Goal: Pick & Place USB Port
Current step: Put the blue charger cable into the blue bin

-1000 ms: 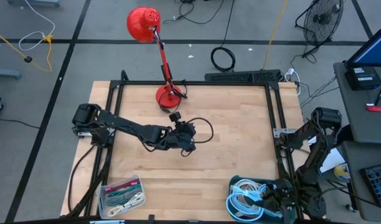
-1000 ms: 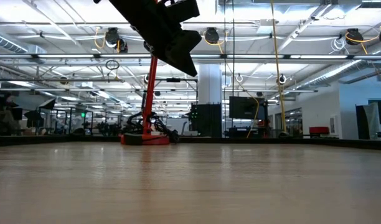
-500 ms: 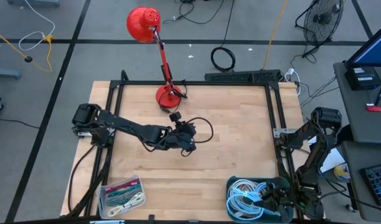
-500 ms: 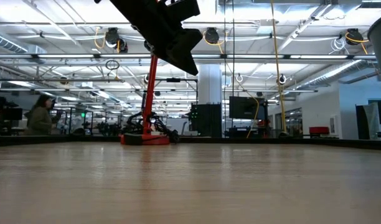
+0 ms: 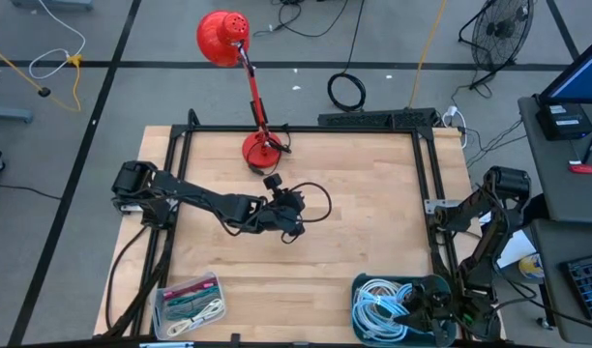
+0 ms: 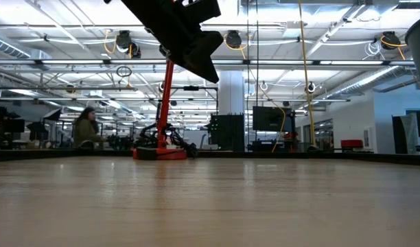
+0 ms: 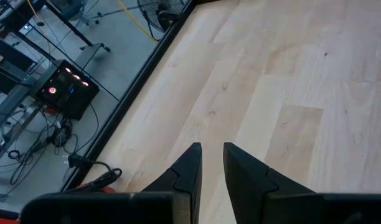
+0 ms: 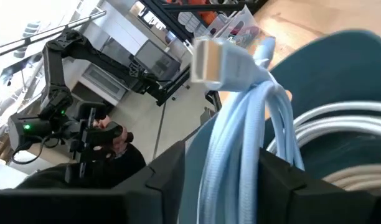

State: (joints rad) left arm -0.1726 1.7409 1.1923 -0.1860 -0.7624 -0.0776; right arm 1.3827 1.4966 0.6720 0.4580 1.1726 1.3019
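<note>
A bundle of light-blue braided USB cable (image 8: 235, 140) with a pale plug (image 8: 209, 57) lies coiled in a teal bin (image 5: 366, 284) at the table's near right corner. My right gripper (image 5: 428, 312) (image 8: 221, 171) is down in that bin, opening around strands of the cable. My left gripper (image 5: 292, 222) (image 7: 211, 149) hangs above the bare wood at mid-table, with its fingers a narrow gap apart and nothing between them. In the low view it shows at the top (image 6: 196, 38), clear of the table. My right gripper has several strands of the light-blue cable (image 8: 225, 155) loose between its two opening fingers. The strands run up past the fingertips, and the plug end (image 8: 209, 57) stands free above them. The white cable coils (image 8: 340, 124) and the teal bin wall (image 8: 340, 68) lie behind.
A red desk lamp stands with its base (image 5: 260, 148) at the far edge of the table. A thin black cord (image 5: 320, 198) loops beside my left gripper. A clear box of cables (image 5: 190, 303) lies near the left front corner. A black frame borders the table.
My right arm has shifted a little over the bin, and the bin has slid slightly toward the table's left. A person walks across the room beyond the table.
</note>
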